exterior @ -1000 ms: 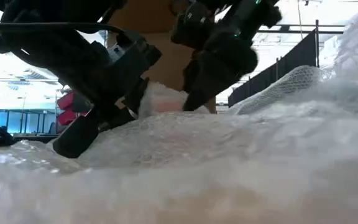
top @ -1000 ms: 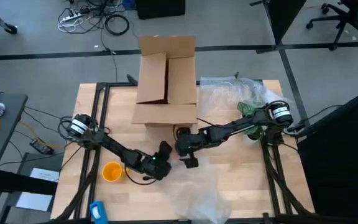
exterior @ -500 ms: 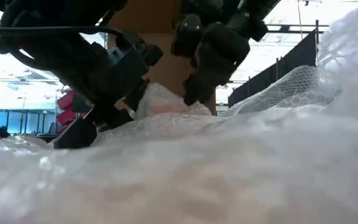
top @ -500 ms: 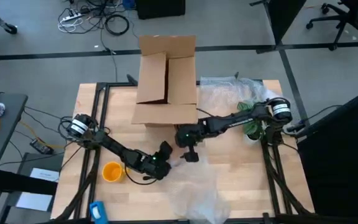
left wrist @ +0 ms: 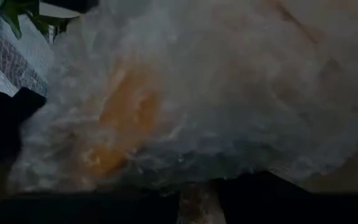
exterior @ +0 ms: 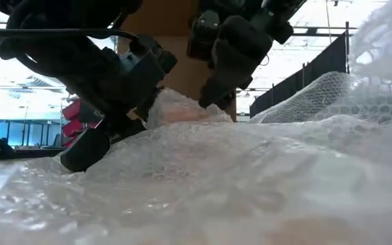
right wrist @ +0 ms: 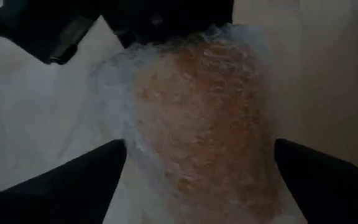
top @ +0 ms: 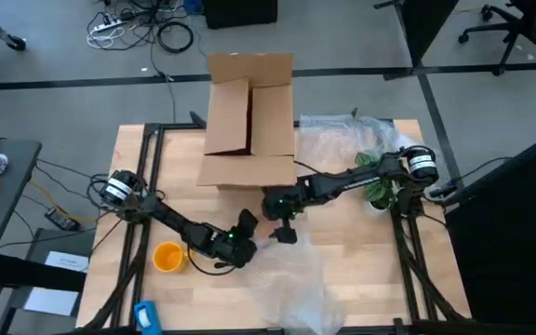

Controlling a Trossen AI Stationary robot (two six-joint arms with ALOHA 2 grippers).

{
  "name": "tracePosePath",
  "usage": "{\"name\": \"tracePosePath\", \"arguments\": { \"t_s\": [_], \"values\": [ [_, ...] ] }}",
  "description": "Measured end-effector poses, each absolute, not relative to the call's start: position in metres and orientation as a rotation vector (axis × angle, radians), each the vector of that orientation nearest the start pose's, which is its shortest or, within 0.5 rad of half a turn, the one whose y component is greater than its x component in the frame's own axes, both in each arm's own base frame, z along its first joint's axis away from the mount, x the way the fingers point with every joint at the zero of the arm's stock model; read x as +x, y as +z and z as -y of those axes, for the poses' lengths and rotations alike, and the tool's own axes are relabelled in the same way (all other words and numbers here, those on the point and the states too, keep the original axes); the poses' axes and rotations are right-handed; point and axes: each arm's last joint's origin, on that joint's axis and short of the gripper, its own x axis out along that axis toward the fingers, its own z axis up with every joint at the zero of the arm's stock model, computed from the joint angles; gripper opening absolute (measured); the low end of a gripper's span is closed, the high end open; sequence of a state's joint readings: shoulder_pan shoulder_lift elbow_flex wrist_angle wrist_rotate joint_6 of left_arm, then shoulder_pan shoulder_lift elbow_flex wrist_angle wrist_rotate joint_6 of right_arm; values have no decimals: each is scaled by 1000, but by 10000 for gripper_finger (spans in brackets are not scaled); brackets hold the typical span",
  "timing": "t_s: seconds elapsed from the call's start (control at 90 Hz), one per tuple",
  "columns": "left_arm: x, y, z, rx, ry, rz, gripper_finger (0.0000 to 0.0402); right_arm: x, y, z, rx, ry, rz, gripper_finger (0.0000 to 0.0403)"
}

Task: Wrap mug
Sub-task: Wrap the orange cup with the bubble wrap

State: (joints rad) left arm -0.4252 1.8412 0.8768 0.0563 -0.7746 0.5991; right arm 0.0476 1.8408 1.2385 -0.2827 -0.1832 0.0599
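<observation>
Fingers (right wrist: 61, 186) of the right gripper (top: 284, 232) stand wide apart, one on each side of a lump (right wrist: 197, 130) of bubble wrap that shows an orange-brown tint through the plastic. What lies inside the lump cannot be told. This gripper hangs near the middle of the table (top: 361, 242), just at 6 o'clock of the box (top: 249, 121).

The left gripper (top: 247, 226) sits at 8 o'clock of the right one, close beside it, pointing toward 1 o'clock. Whether it is spread or closed cannot be told: its wrist view is filled by wrap with an orange patch behind it. In the low view both grippers come down onto the same pale lump, the left one low against the wrap, the right one above the lump's top.

The mug (top: 167, 256) stands bare on the table at 8 o'clock of the table's middle, mouth up, just beside the left arm and at 9 o'clock of the left gripper. Neither gripper touches it.

A loose sheet (top: 291, 293) of wrap spreads over the table at 6 o'clock, reaching the near edge and filling the foreground of the low view. More wrap (top: 342, 140) lies at 2 o'clock, beside the box. The box stands open at 12 o'clock. A green plant (top: 377, 186) sits at 3 o'clock, under the right arm.
</observation>
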Motion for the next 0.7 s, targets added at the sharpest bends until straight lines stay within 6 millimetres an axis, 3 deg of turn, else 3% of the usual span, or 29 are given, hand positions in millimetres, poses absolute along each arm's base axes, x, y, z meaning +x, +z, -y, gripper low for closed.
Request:
{"name": "tracePosePath", "arguments": {
  "t_s": [0.322, 0.7],
  "values": [
    [312, 121, 119, 1078, 83, -850, 73, 389, 191, -21, 36, 191, -882, 399],
    [314, 131, 121, 995, 102, -900, 73, 401, 145, -33, -102, 281, -954, 390]
  ]
}}
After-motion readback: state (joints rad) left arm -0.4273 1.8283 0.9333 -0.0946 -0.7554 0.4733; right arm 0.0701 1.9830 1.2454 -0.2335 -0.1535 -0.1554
